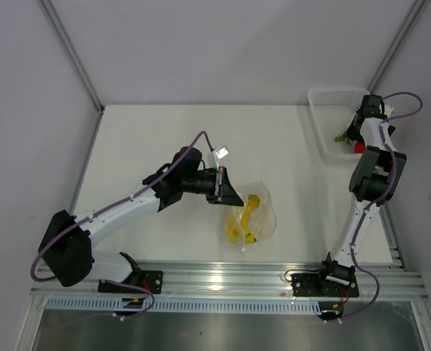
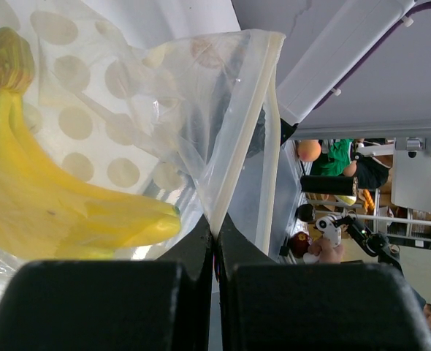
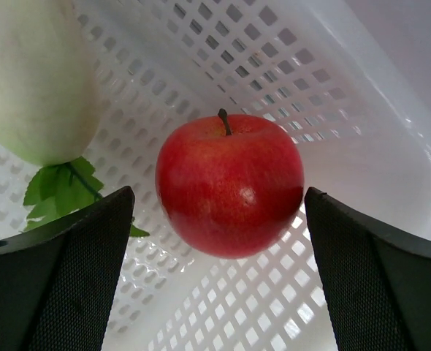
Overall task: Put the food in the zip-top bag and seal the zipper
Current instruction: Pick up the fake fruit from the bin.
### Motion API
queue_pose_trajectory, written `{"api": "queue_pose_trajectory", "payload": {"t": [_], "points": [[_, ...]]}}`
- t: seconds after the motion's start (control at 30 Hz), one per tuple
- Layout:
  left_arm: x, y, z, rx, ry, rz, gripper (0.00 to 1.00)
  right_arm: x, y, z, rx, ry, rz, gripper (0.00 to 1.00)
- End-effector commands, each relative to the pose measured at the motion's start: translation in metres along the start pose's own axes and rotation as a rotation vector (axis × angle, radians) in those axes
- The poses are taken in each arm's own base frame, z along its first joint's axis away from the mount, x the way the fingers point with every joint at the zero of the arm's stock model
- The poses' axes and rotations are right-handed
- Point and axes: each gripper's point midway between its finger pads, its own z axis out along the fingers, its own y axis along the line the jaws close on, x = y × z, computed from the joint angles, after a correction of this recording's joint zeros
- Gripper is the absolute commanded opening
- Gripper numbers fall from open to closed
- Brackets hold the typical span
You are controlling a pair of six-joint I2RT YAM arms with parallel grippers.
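Note:
The clear zip-top bag (image 1: 256, 216) lies mid-table with the yellow banana bunch (image 1: 246, 219) inside it. My left gripper (image 1: 229, 191) is shut on the bag's edge; in the left wrist view the bag's edge (image 2: 237, 146) rises from between the closed fingers, the banana (image 2: 47, 197) to the left. My right gripper (image 1: 358, 139) hangs open inside the white basket (image 1: 325, 117). In the right wrist view the red fruit (image 3: 229, 183) sits between the spread fingers (image 3: 77, 270), untouched, with the white radish (image 3: 36, 80) and its green leaves (image 3: 62, 186) at upper left.
The white mesh basket stands at the far right by the wall. Grey walls enclose the table on three sides. An aluminium rail (image 1: 223, 281) runs along the near edge.

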Motion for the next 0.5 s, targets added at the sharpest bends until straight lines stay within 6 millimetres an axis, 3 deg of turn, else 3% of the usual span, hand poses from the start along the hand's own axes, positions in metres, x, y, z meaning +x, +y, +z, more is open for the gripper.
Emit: {"api": "queue_pose_trajectory", "payload": {"t": [0.0,0.23,0.47], "points": [[-0.0040,-0.0046,-0.0001,0.027,-0.005,0.010,0.01,-0.0001,-0.0074,0.0106,0.038,-0.003,0.023,0.99],[-0.0050,-0.0039,0.0016,0.030,-0.002,0.007,0.01,0.0013,-0.0135,0.0198,0.041,0.013,0.020,0.93],[-0.0032,-0.0002,0.0032,0.025,0.003,-0.001,0.01,-0.0016,-0.0085,0.0190,0.009,0.010,0.025,0.81]]}}
